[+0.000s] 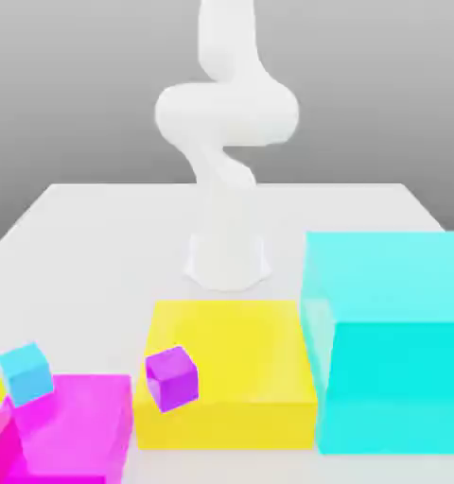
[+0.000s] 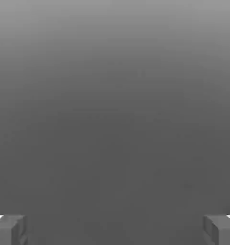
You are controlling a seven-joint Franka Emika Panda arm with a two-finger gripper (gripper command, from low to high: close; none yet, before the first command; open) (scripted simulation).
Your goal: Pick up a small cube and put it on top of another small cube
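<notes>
In the exterior view, a purple cube (image 1: 172, 379) sits at the yellow block (image 1: 233, 350), with a big cyan block (image 1: 392, 340) beside that block; a small blue cube (image 1: 26, 374) is by the magenta block (image 1: 75, 421). The hand view adds the gripper (image 2: 115, 232), jaws wide apart.

In the exterior view, you see a pale, evenly lit tabletop (image 1: 89, 255) in front of a plain grey backdrop (image 1: 363, 95) that darkens lower down.
</notes>
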